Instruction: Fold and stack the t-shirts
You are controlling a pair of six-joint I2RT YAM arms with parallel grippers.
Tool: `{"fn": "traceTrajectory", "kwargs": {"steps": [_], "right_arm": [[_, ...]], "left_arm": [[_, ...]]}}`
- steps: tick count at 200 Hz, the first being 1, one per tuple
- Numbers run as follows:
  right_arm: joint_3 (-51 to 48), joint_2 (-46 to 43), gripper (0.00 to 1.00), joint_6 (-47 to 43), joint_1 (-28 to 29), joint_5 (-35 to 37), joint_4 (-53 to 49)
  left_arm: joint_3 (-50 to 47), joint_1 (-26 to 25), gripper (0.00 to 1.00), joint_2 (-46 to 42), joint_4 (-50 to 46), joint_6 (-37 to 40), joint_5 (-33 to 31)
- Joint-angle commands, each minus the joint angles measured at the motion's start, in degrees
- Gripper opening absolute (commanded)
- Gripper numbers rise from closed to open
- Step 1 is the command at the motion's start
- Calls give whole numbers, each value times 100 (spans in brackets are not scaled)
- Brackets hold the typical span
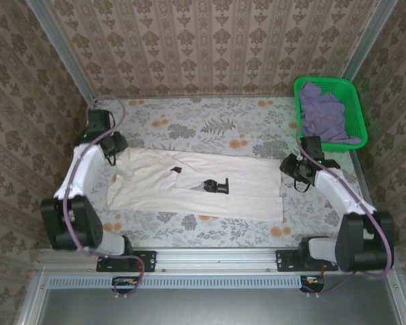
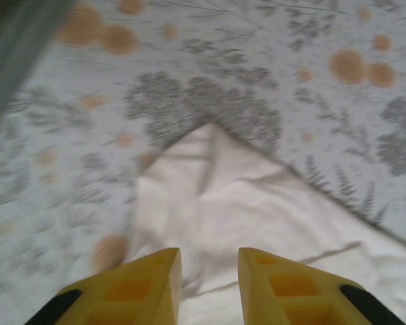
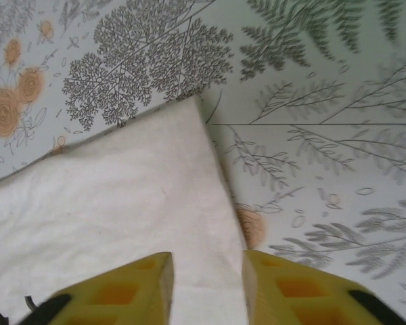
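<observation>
- Yellow plastic fingers point(image 2: 135, 284) of the left gripper point(image 2: 208, 257) stand a little apart over the far-left corner of the cloth. Nothing is pinched between them. In the top view the left gripper point(image 1: 115, 145) sits at the shirt's upper-left end.
- Cream-white short-sleeved cloth t-shirt point(image 1: 189, 186) lies flat as a long band across the middle of the floral-printed table cover point(image 1: 203, 125), running from one gripper to the other. Its left end is rumpled, with a flap turned over near the neck. Its right end is a clean, square edge.
- Small black chest print point(image 1: 215, 186) faces up, roughly mid-band.
- Right gripper point(image 1: 291, 166) is at the shirt's upper-right corner. In the wrist view its fingers point(image 3: 128, 291) are likewise slightly parted above that corner point(image 3: 183, 112), holding nothing.
- Green plastic mesh basket point(image 1: 328, 82) sits at the far right of the table with the lavender-purple cloth t-shirt point(image 1: 323, 112) bunched inside, untouched by either arm.
- Step in hand (judgement): the first shirt is part-folded. The lengthwise fold looks laid down, with both grippers standing free at its far corners. The cross fold is not yet done.
- Next move (judgement):
  - Both arms need a fresh pinch on the far long edge of the band, one at each corner.
  - The left end wants smoothing first, or the wrinkles get folded in.
  - The purple shirt comes after, stacked on the cream one.
</observation>
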Motion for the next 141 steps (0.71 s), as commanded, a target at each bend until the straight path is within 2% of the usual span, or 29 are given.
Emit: {"fn": "traceTrajectory", "kwargs": {"steps": [1,26,36,73,117,141], "right_arm": [[575,853,27,450,281,-464,87],[1244,1855,24,345,692,-505,-128],[1518,2211,23,320,786,-512,-249],[2091,3034,22,344,843,-395,-514],[2282,3453,22,420,685,-265,-776],[2536,3609,22,538,646,-239,-943]], "left_arm": [[595,-143,26,883,-394,288,1221],[1429,-312,30,1942,-933,488,1207],[1777,-361,32,2299,-1196,570,1003],[2672,-380,30,3455,-1665,635,558],[3413,-321,27,4372,-1944,498,-800],[3864,-204,24,4798,-2134,444,-1260]]}}
